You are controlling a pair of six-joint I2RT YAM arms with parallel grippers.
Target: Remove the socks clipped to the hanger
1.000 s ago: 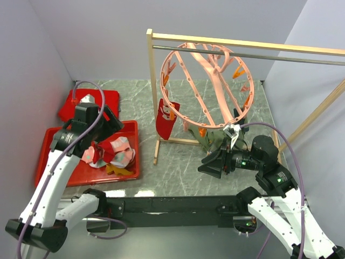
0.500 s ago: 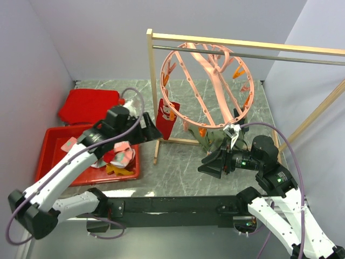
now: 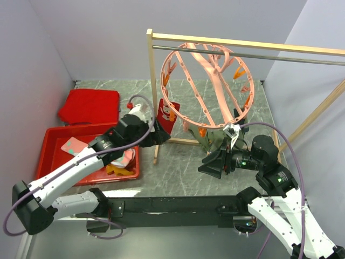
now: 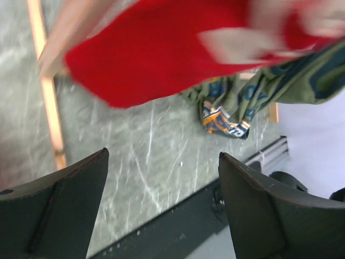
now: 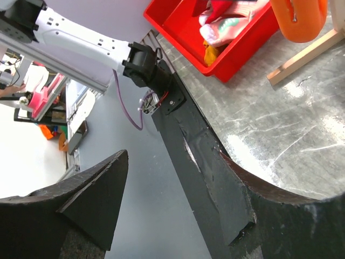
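The salmon-pink round hanger [image 3: 207,86] hangs by its hook from the metal rail. A red sock [image 3: 166,120] is clipped at its lower left, and a dark olive green sock [image 3: 207,141] hangs at its bottom, trailing onto the floor. My left gripper [image 3: 159,135] is open and empty, just below and left of the red sock. In the left wrist view the red sock [image 4: 172,48] fills the top, above the open gripper [image 4: 163,154], with the olive sock [image 4: 259,89] beyond. My right gripper [image 3: 211,163] is open and empty, low in front of the olive sock.
A red tray [image 3: 54,145] at the left holds several loose socks [image 3: 123,157]; it also shows in the right wrist view [image 5: 183,27]. A folded red cloth [image 3: 89,105] lies behind it. The wooden rack's post [image 3: 155,97] and foot [image 4: 48,102] stand beside the red sock.
My left arm swung right from over the red tray to the red sock on the hanger. The right arm has not moved.
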